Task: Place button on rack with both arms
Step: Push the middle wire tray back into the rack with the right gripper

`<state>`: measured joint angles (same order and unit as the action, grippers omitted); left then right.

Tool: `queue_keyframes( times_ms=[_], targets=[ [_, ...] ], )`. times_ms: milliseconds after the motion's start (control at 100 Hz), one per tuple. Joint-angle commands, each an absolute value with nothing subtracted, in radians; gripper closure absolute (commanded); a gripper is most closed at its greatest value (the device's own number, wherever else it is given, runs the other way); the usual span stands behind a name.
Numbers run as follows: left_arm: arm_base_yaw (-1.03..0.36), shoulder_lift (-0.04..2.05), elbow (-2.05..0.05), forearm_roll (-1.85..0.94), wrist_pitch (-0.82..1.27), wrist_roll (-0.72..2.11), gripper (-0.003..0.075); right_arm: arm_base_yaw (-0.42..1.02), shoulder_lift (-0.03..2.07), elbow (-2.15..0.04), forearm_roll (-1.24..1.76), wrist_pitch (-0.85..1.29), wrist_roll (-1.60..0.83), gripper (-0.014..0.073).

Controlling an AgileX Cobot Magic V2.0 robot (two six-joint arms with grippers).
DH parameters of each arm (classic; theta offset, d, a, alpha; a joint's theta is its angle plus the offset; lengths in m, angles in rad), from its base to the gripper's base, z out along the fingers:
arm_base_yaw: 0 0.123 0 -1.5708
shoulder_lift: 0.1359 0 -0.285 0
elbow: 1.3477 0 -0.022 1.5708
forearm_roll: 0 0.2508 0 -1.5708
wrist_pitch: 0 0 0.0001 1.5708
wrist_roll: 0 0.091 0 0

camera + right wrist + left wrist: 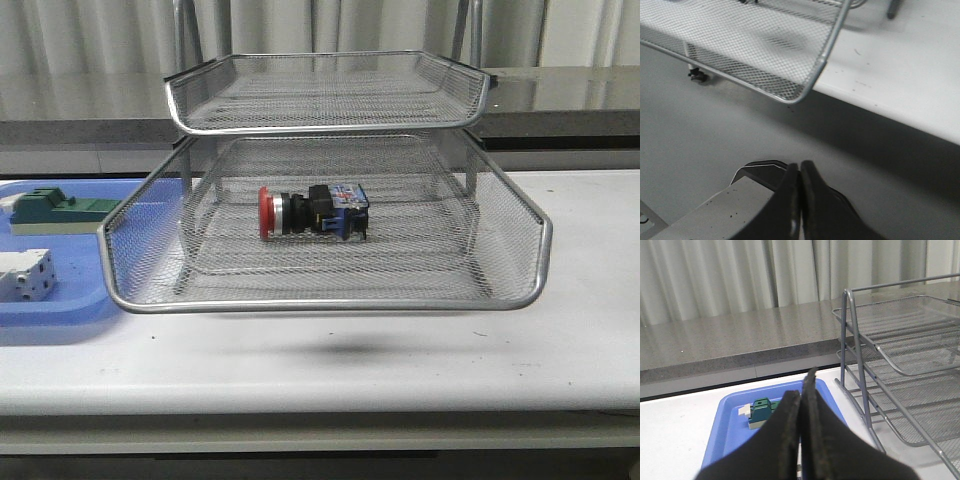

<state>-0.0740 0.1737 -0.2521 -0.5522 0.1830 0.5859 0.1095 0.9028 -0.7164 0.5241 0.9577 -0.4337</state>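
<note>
The button [312,212], with red cap, black body and blue rear block, lies on its side in the lower tier of the silver wire-mesh rack [330,295]. No arm shows in the front view. My left gripper [801,390] is shut and empty, above the blue tray, with the rack [900,370] to its side. My right gripper [800,167] is shut and empty, above table height, near a corner of the rack's mesh tier [805,92]. The button does not show in either wrist view.
A flat blue tray [60,310] sits left of the rack and holds a green block [60,210] and a white boxy part [25,275]. The tray [727,420] and green block [760,412] also show in the left wrist view. A grey ledge runs behind the table.
</note>
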Motion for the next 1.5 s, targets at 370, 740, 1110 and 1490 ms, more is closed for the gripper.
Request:
queue_keyframes(
  times_ms=[370, 740, 1110, 1490],
  targets=[
    [-0.072, 0.182, -0.280, -0.568, 0.110, 0.579, 0.0741, 0.508, 1.123, -0.750, 0.502, 0.641, -0.520, 0.0651],
    [-0.072, 0.182, -0.280, -0.568, 0.110, 0.579, 0.0741, 0.776, 1.335, -0.750, 0.338, 0.426, -0.520, 0.0651],
    [-0.072, 0.182, -0.280, -0.568, 0.110, 0.579, 0.0741, 0.816, 1.482, -0.750, 0.256, 0.236, -0.520, 0.0651],
    [-0.072, 0.182, -0.280, -0.568, 0.110, 0.579, 0.0741, 0.811, 1.524, -0.750, 0.214, 0.082, -0.520, 0.0651]
  ],
)
